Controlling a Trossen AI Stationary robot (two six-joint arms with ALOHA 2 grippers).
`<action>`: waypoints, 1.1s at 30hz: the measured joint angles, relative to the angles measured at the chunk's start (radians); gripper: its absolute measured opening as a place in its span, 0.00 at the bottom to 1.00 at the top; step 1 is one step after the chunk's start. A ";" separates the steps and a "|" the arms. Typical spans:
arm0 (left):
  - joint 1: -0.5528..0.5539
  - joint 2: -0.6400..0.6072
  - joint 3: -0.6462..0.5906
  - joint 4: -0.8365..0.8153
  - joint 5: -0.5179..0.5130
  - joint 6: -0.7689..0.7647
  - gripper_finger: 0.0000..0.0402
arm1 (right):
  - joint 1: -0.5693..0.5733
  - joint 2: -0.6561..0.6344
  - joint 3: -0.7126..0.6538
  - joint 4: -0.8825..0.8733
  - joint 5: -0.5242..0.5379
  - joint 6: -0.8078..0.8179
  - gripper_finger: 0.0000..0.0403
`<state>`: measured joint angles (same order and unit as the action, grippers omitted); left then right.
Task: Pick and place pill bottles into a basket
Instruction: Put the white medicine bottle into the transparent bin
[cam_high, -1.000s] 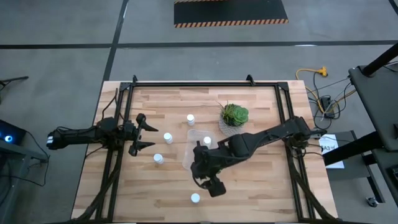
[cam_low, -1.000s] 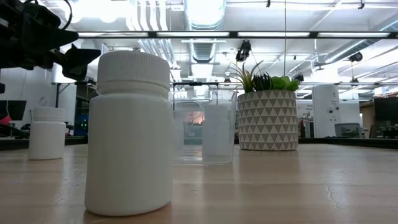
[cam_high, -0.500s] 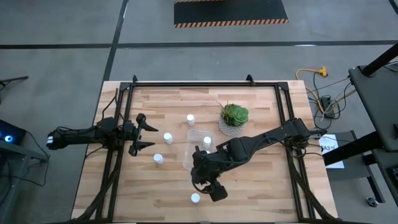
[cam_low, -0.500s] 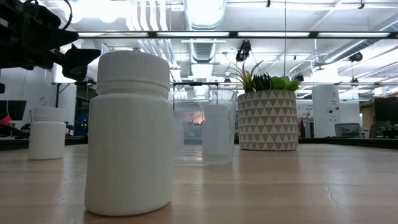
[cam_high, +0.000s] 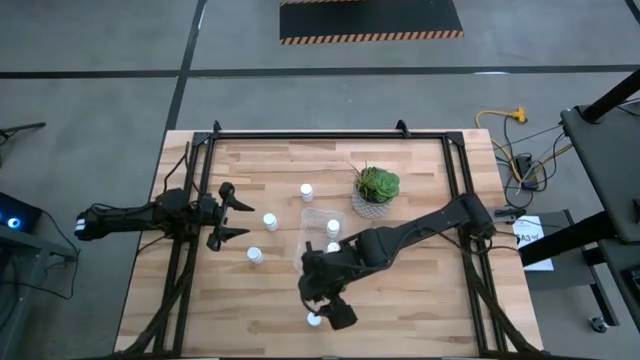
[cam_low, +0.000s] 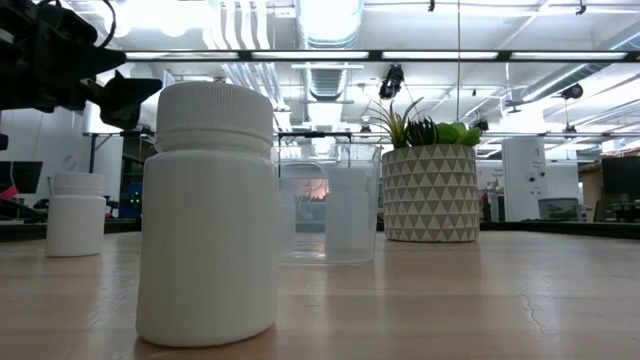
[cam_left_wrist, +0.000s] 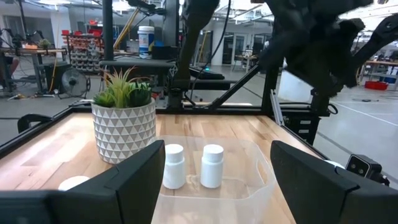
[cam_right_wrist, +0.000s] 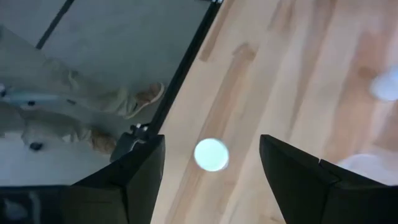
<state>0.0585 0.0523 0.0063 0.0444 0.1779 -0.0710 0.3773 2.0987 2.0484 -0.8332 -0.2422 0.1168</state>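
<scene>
One small white capped pill bottle (cam_high: 314, 319) stands alone near the table's front edge, directly beneath the right gripper (cam_high: 322, 313), whose fingers are spread well above its cap (cam_right_wrist: 211, 154). Behind it, the clear rectangular plastic basket (cam_high: 310, 216) holds two bottles (cam_left_wrist: 211, 165). Three more bottles (cam_high: 268, 221) stand to its left. The left gripper (cam_high: 240, 216) waits there, fingers spread, holding nothing. A grey patterned pot with a green succulent (cam_high: 376, 189) sits just beside the basket.

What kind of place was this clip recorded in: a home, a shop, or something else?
Most likely a robotics lab or workshop. The wooden table stands on a bare concrete floor, exposed ceiling ducts and strip lights run overhead, and shelving racks fill the background.
</scene>
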 joint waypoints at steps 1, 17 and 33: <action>0.000 0.000 0.000 0.000 0.000 0.000 0.68 | 0.003 0.016 0.007 -0.005 -0.008 -0.004 0.62; 0.000 -0.001 0.000 0.000 0.000 0.000 0.68 | 0.058 0.192 0.122 -0.015 0.005 -0.143 0.62; 0.000 -0.002 0.000 0.000 0.000 0.000 0.68 | 0.054 0.242 0.130 -0.012 0.062 -0.241 0.62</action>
<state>0.0584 0.0505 0.0063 0.0444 0.1776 -0.0710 0.4316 2.3405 2.1782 -0.8455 -0.1802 -0.1246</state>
